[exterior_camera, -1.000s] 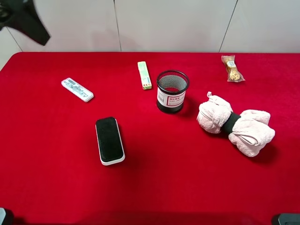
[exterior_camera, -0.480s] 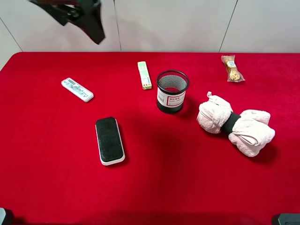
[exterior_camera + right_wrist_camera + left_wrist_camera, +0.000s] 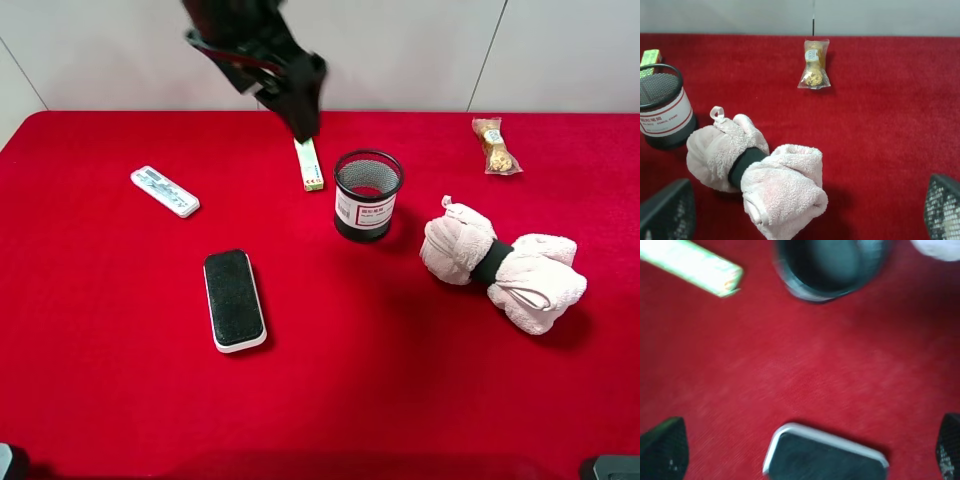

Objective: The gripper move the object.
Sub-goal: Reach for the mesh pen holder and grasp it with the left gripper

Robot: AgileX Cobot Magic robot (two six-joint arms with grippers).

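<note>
The object, a black wire-mesh pen cup [image 3: 367, 195] with a white-and-red label, stands upright on the red table, right of centre. My left gripper [image 3: 305, 122] hangs in the air behind and left of the cup, over the green-white stick [image 3: 309, 160]. In the blurred left wrist view the cup [image 3: 832, 265] is ahead and the gripper [image 3: 805, 450] is open and empty, fingertips [image 3: 662, 452] far apart. The right gripper [image 3: 805, 210] is open and empty, with the cup [image 3: 662, 110] ahead to one side.
A flat black-and-white eraser block [image 3: 234, 298] lies front left of the cup. A white remote-like bar [image 3: 165, 190] lies at the left. A pink towel bundle [image 3: 500, 265] lies right of the cup, and a wrapped snack [image 3: 492, 145] at the back right.
The left arm has swept from the far upper left corner rightward and lower, ending behind the green-white stick near the cup. Nothing on the table has moved.
</note>
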